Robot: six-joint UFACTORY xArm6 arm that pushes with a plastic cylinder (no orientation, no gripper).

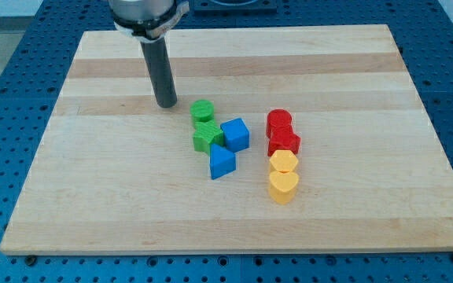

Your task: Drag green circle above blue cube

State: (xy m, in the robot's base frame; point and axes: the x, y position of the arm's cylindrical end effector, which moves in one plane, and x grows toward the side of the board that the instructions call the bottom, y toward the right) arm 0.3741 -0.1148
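Observation:
The green circle (202, 111) lies on the wooden board just above a green star-shaped block (207, 136). The blue cube (235, 134) sits right of the star, touching it, and down-right of the circle. My tip (166, 104) rests on the board left of the green circle, a short gap away and not touching it. The dark rod rises from the tip to the view's top.
A blue wedge-shaped block (221, 163) lies below the star and cube. To the right stand a red cylinder (279, 123), a red block (284, 142), a yellow hexagon-like block (284, 162) and a yellow heart (283, 187) in a column. The wooden board (93, 181) sits on a blue perforated table.

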